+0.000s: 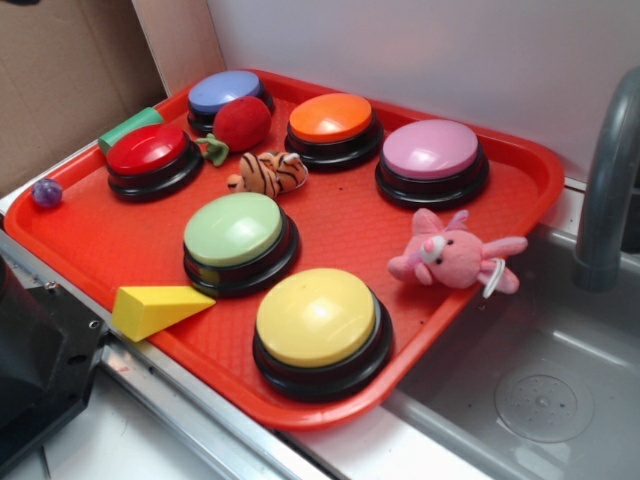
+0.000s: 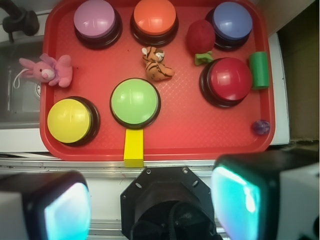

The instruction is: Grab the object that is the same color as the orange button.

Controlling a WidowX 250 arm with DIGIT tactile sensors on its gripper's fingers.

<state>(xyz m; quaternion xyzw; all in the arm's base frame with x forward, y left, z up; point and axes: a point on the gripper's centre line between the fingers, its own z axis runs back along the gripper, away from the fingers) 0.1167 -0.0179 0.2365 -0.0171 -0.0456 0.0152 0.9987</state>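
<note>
Still at the start. Gripper (image 2: 150, 210) wide apart, holding nothing, high above red plastic tray (image 2: 200, 140). Small striped orange plush tiger (image 2: 156, 66) just below big round orange button (image 2: 154, 18). Next, probably: down over tiger, then squeeze.

No text, label, brand, number or sign can be read anywhere.
</note>
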